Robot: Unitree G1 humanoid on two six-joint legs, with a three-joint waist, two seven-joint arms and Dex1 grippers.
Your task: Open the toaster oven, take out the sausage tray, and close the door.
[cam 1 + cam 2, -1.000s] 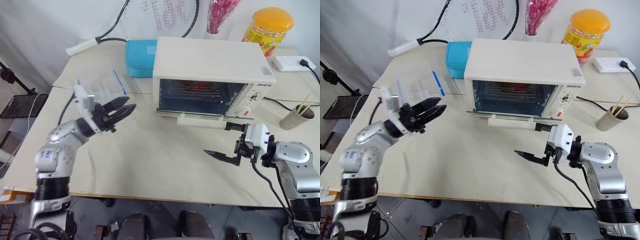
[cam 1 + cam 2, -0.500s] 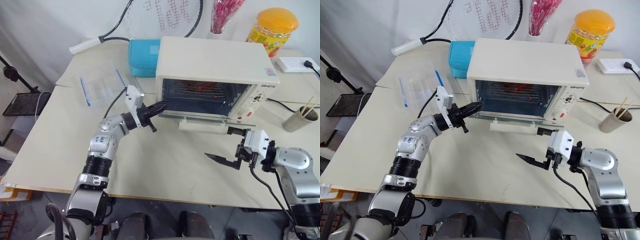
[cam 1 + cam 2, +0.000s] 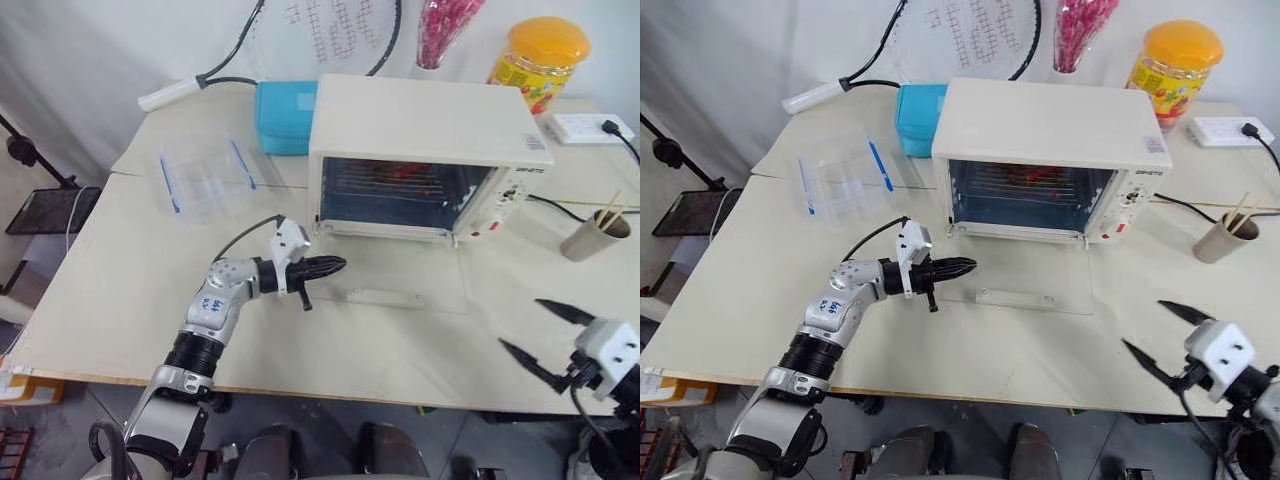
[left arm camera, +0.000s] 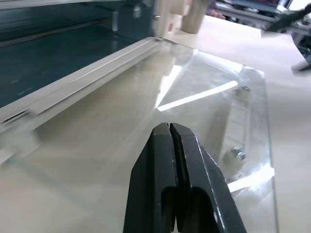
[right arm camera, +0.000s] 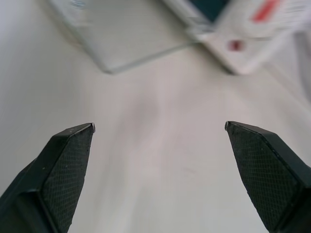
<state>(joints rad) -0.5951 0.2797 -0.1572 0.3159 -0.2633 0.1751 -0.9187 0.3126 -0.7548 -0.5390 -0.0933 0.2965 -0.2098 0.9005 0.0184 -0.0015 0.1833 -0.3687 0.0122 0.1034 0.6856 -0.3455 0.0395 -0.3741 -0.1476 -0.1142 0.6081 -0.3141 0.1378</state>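
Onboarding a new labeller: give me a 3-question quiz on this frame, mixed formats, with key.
1. True or false: the door of the toaster oven lies folded down flat on the table.
2. Multiple choice: the left pincer is A) shut on the door handle, B) shut and holding nothing, at the door's left edge, C) wide open above the oven.
3. Fill in: the right pincer stands ____ near the table's front right, holding nothing.

Key: 1 true; 2 B; 3 open. The sausage tray sits inside the oven.
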